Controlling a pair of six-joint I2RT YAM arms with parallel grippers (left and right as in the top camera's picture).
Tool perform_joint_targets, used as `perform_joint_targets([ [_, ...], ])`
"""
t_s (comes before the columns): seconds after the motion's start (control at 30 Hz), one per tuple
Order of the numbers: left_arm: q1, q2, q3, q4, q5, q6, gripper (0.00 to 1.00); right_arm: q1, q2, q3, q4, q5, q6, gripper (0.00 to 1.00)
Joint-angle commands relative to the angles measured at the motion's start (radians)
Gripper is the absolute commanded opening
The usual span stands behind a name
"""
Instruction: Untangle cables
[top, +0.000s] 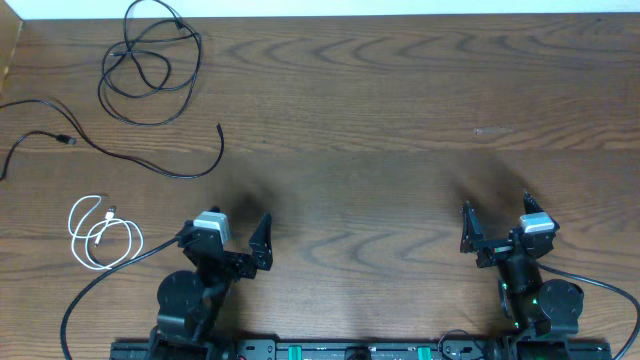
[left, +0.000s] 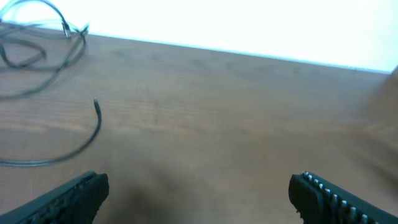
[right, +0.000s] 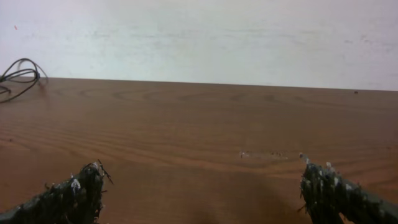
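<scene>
Both of your arms were held well above the near edge of the brown wood-grain table (top: 380, 120), nothing held.

Your left gripper (top: 226, 228) had its jaws spread wide and empty; in the left wrist view the left gripper (left: 199, 186) had only bare wood between its fingers (left: 81, 193). Your right gripper (top: 497, 212) was also fully wide and empty, and the right wrist view showed the same for it (right: 202, 186), with tabletop in the gap.

All the cables lay on your left hand's side:
- The short white cable, wound in a small loop (top: 100, 235), lay near the outer left side of your left gripper, not touching it.
- The long black cable with a loose end (top: 150, 168) ran ahead and to the left of that gripper; its curved tail (left: 93, 134) showed ahead-left in the left wrist view.
- The black cable piled in loose loops (top: 150, 65) lay farther ahead and left, well apart from the hand, also seen in the left wrist view (left: 37, 50).

From overhead the three looked apart from each other. From your right hand they were all far off to the left; only a bit of black loop (right: 18, 74) showed at the far left table edge.
</scene>
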Motion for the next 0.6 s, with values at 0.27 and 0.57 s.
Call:
perform_joint_targets([
  [0.27, 0.077, -0.082, -0.114, 0.188, 0.074, 0.092, 0.98, 0.006, -0.006, -0.002, -0.005, 0.008, -0.019, 0.99],
  [0.57, 0.098, -0.082, -0.177, 0.308, 0.041, 0.101, 0.98, 0.006, -0.006, -0.002, -0.005, 0.008, -0.019, 0.99],
])
